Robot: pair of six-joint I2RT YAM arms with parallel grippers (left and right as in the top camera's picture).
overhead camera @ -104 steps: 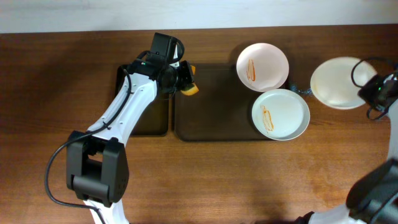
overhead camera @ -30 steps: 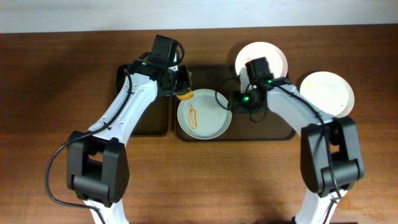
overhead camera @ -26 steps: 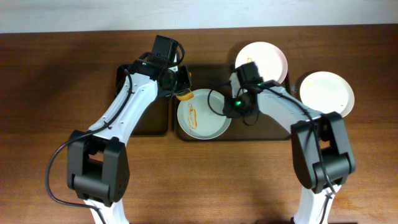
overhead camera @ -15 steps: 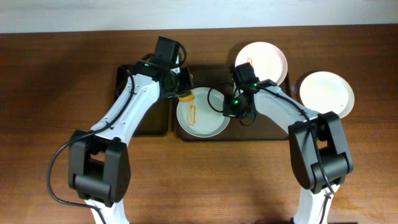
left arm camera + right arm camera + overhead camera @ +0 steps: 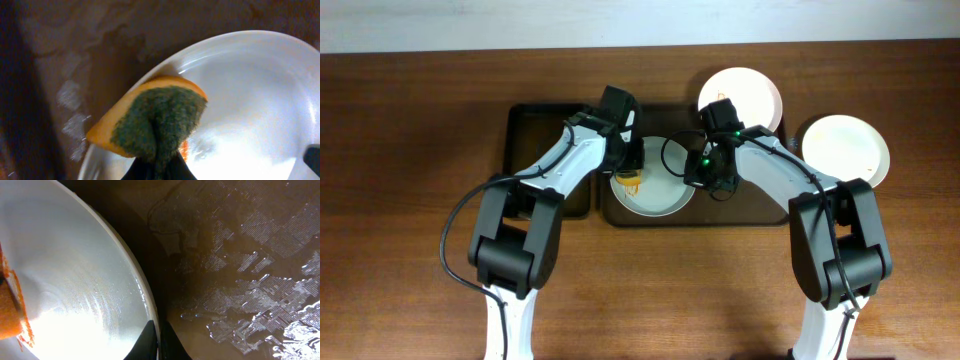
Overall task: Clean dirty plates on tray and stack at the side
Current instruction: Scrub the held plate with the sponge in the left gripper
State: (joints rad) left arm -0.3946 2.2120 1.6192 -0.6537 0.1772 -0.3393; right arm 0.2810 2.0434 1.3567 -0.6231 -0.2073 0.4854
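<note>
Three plates are in view, and one of them is now being scrubbed. At the far left, the small tray (image 5: 535, 150) is sitting unused, just beside the main tray (image 5: 760, 210). The left pincer (image 5: 156, 171) is gripping the sponge (image 5: 152, 125) tightly. Half a second ago it was hovering at the upper left rim of the plate (image 5: 660, 195). It is now resting the sponge inside the plate's left half, where the orange streak was lying. In my judgement wiping is only just beginning, since a trace of orange is still showing beside the sponge. The right pincer (image 5: 159, 342) is pinching the plate's right rim and steadying it on the tray.

The plate's left rim is lying near the tray's left wall, so room for strokes is opening only rightward, toward the right pincer. Both arms are crowding over this one plate, and contact between them is the risk. The tray's right half is lying bare and wet. The second plate (image 5: 750, 90) is overlapping the tray's top edge, with the right arm crossing part of it, so I cannot tell if it is soiled. The clean plate (image 5: 845, 150) is resting on the desk (image 5: 420, 250) well to the right, and the way to it is staying open.
</note>
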